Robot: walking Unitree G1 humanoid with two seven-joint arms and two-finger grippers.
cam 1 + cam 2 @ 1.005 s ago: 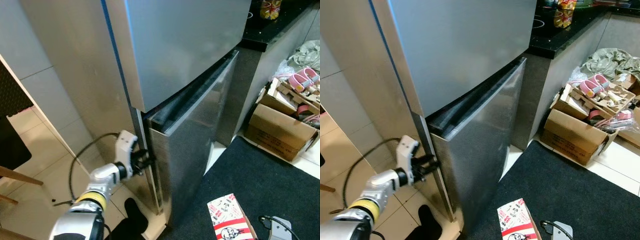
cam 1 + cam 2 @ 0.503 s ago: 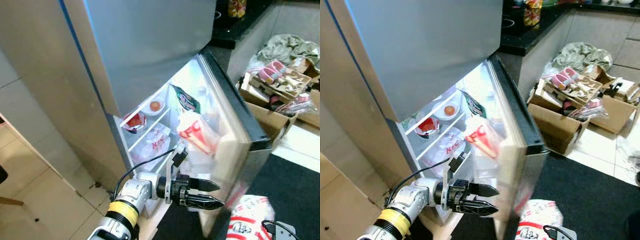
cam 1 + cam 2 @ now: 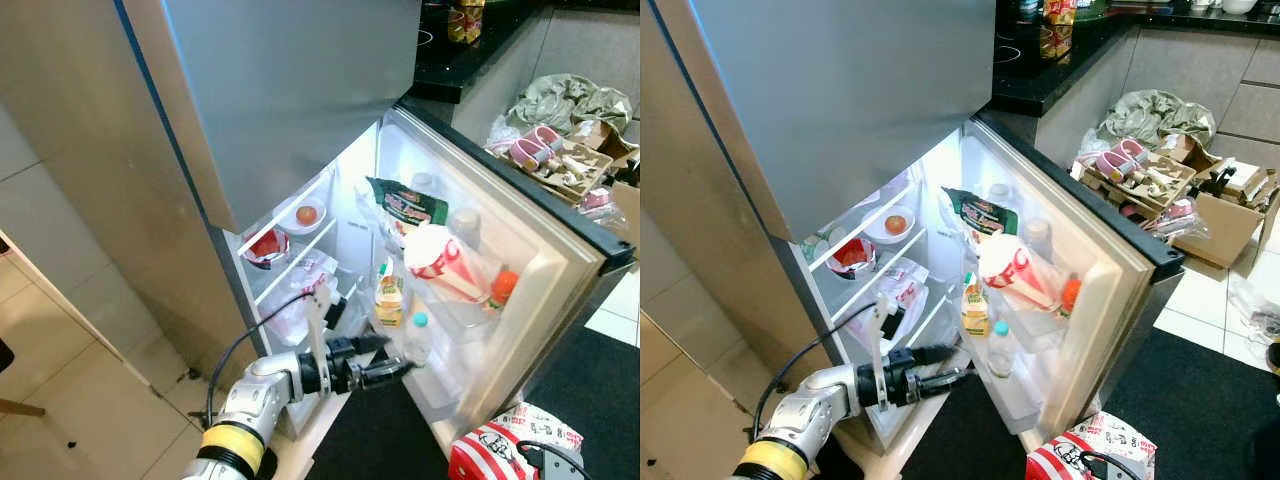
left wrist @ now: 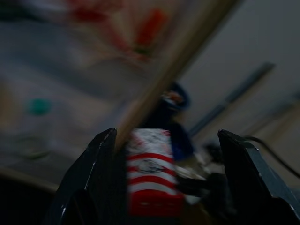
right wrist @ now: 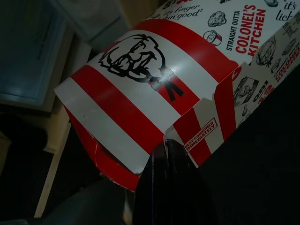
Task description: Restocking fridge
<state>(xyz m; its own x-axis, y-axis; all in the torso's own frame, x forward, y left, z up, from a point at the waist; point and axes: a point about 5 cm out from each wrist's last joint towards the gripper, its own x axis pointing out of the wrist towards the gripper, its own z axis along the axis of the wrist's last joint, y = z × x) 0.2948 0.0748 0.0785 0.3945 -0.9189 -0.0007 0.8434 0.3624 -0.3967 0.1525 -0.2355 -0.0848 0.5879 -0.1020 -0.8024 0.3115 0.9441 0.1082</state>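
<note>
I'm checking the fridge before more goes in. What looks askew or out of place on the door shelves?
The red-and-white paper bucket lies tipped on its side across the door shelf, resting on the items there rather than standing. A green snack bag above it also leans crookedly. The small juice carton stands upright.

Tiled floor, dark rug

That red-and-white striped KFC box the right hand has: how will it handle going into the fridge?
The KFC box looks like thin printed cardboard, so probably light but crushable; its flap edge already bows near the right hand. Being folded card, it may flex or pop open under a hard pinch. The flat sides should sit steadily on a shelf rather than roll.
</note>
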